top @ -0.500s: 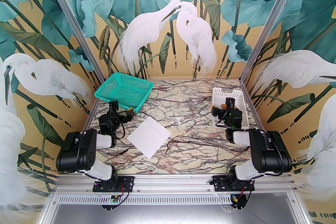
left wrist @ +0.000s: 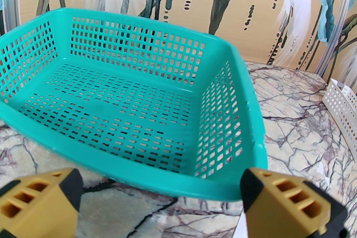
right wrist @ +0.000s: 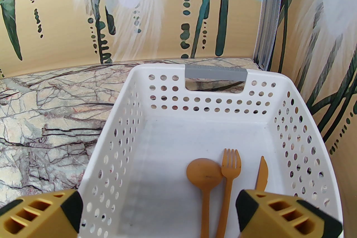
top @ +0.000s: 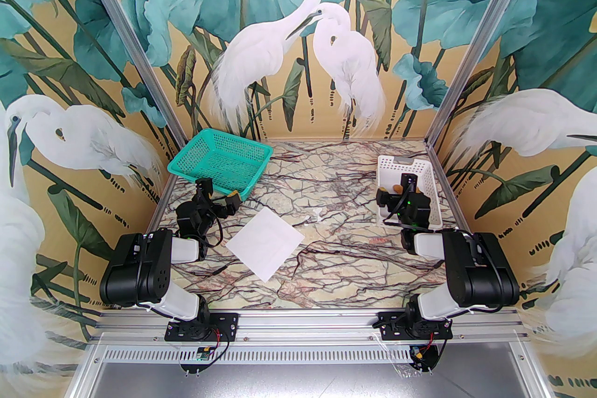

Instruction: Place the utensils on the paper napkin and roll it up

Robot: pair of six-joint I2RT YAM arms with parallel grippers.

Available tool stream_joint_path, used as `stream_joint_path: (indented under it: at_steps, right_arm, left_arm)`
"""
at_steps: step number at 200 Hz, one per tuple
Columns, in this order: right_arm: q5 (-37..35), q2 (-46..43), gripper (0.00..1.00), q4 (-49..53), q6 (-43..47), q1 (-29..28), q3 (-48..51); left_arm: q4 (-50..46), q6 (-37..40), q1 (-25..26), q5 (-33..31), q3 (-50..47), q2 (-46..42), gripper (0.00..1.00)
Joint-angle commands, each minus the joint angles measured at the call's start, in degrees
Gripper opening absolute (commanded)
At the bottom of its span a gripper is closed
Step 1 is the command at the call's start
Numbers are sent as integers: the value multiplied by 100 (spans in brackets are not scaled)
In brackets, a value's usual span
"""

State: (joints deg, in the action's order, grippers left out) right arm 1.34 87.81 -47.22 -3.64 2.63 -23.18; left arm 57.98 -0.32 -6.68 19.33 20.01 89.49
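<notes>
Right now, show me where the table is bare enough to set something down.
Free: the marble table between green basket and white basket, and the near strip between napkin and the table's edge. Crowded: the left gripper hangs at the green basket's near corner; the right gripper hovers open over the white basket, which holds the utensils.

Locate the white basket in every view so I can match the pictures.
Top external: white basket at the table's far right.
Left wrist: a strip of its perforated wall at the right edge, mid-height.
Right wrist: centre to bottom, with the spoon, fork and knife inside.
Shared landmark: the marble tabletop it stands on.
</notes>
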Motion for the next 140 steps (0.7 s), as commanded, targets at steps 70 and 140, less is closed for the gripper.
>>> stream_joint_path:
  at_steps: [70,140]
  right_arm:
    - [15,26,99,3,-43,-8,-16]
    - [8,9,99,-39,-40,-8,21]
  left_arm:
    - [-106,-13,36,-158,73,12,99]
    - [-3,-47,31,-261,-3,-44,99]
